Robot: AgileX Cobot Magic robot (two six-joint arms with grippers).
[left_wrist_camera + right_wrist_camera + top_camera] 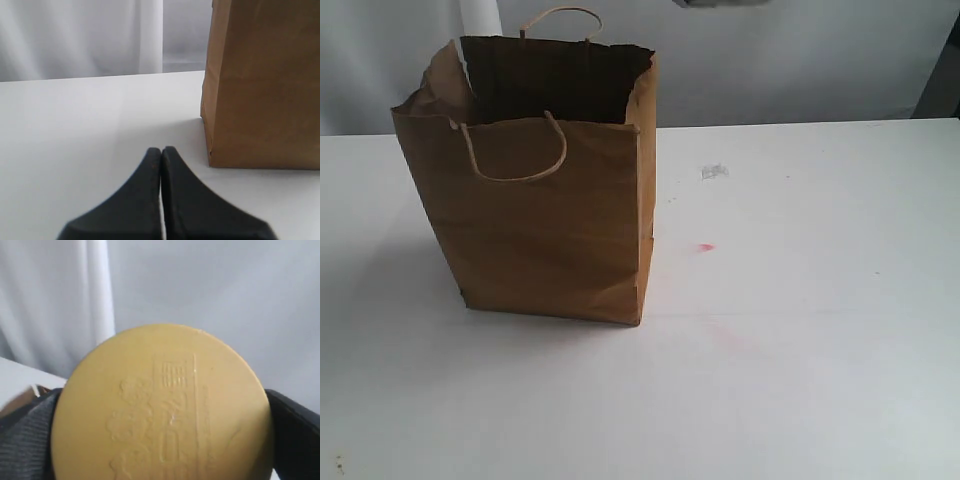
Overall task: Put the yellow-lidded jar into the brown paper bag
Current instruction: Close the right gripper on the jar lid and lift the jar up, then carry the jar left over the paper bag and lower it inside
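My right claw (160, 437) clamps the jar (165, 400), lid toward its camera (body hidden); the bag (550, 235), mouth open, seems lower-left of it.

White table (800, 380) fills foreground, soft even light. Small red mark (706, 247) and grey smudge (714, 171) on top. Pale grey curtain (800, 60) hangs behind, loose folds.

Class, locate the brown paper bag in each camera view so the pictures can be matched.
Exterior: the brown paper bag stands upright, left of centre.
Left wrist: one lower corner, just ahead of the left gripper.
Right wrist: a brownish sliver beside the yellow-lidded jar; cannot tell.
Shared landmark: the white table.
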